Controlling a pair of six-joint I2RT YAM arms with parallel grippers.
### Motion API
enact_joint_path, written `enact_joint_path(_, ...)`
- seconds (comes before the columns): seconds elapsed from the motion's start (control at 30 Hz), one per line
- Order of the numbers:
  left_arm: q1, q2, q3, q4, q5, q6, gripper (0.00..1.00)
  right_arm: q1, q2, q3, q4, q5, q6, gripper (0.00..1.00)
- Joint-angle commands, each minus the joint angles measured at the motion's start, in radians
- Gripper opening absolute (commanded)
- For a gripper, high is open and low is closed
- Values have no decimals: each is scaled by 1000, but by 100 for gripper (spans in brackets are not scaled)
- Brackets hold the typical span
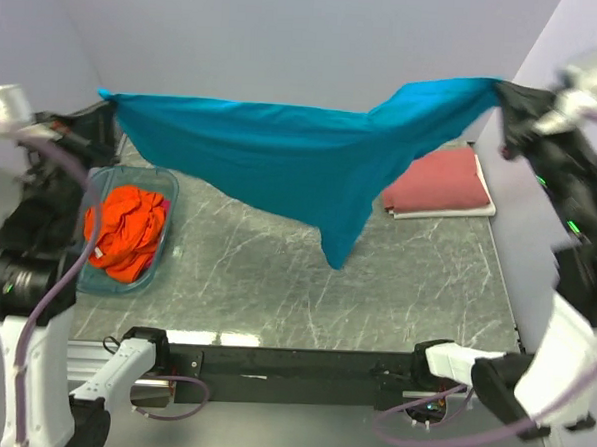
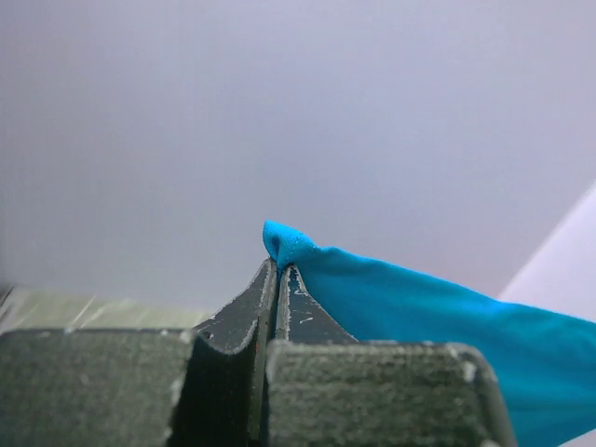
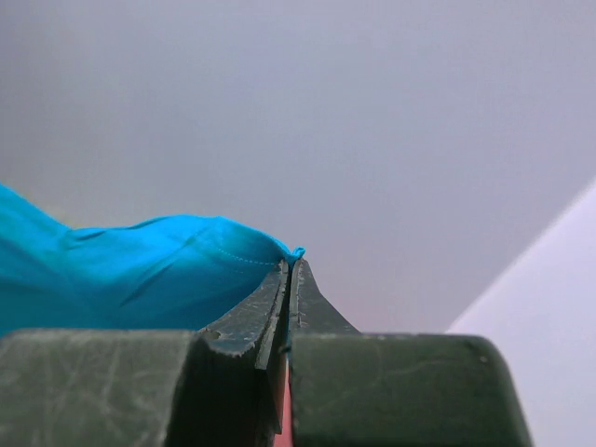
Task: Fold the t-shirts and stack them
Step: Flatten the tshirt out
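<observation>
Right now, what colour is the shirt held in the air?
The shirt is plain teal blue; top view shows it best.

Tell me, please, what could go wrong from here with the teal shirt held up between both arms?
1. The left gripper and right gripper each pinch only a small tip of the teal shirt; a tug could pull it free.
2. The shirt sags unevenly, one part drooping low, so it may land creased.
3. Lowered carelessly, it could drag across the folded red shirt and muss it.
</observation>
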Motion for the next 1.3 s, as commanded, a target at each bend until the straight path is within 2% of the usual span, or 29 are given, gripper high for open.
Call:
enact_joint_path(0.0, 5, -51, 90, 85, 82, -77, 1, -47, -70, 67, 59, 11, 17, 0)
enact_joint_path(0.17, 5, -86, 153, 107, 97, -121, 1, -104, -159, 130, 116, 3, 41, 0)
enact_joint_path(0.37, 5, -96, 193, 90, 66, -107, 1, -143, -153, 164, 139, 32, 40, 0)
enact_joint_path(0.5, 5, -93, 152, 87, 47, -88, 1, -143, -127, 133, 145, 35, 34, 0)
enact_joint_path(0.57, 5, -93, 119, 92, 43, -74, 1, -143, -128, 58, 167, 28, 28, 0)
enact_joint_path(0.7, 5, -83, -64, 121, 65, -58, 1, -143, -107, -71, 176, -17, 5, 0)
enact_joint_path(0.77, 5, -71, -150, 150, 92, -55, 1, -141, -101, -218, 194, -40, -18, 0)
enact_joint_path(0.8, 5, -65, -245, 165, 99, -55, 1, -143, -105, -287, 240, -55, -28, 0)
enact_joint_path(0.83, 5, -56, -294, 182, 105, -52, 1, -143, -108, -426, 266, -84, -44, 0)
enact_joint_path(0.9, 5, -15, -437, 242, 106, -43, 0, -143, -96, -561, 361, -115, -69, 0)
enact_joint_path(0.93, 5, 11, -476, 262, 103, -35, 1, -144, -81, -682, 397, -132, -78, 0)
enact_joint_path(1.03, 5, 155, -577, 319, 74, -17, 0, -143, 41, -830, 492, -188, -106, 0)
enact_joint_path(1.07, 5, 258, -585, 344, 63, -11, 0, -141, 86, -844, 506, -231, -112, 0)
enact_joint_path(1.13, 5, 376, -570, 348, 44, -3, 0, -130, 242, -843, 533, -256, -120, 0)
enact_joint_path(1.17, 5, 498, -551, 342, 33, -3, 0, -127, 301, -826, 541, -259, -118, 0)
enact_joint_path(1.2, 5, 560, -509, 340, 27, -2, 0, -120, 415, -800, 531, -253, -121, 0)
enact_joint_path(1.27, 5, 736, -452, 326, -5, -2, 0, -104, 529, -704, 529, -227, -98, 0)
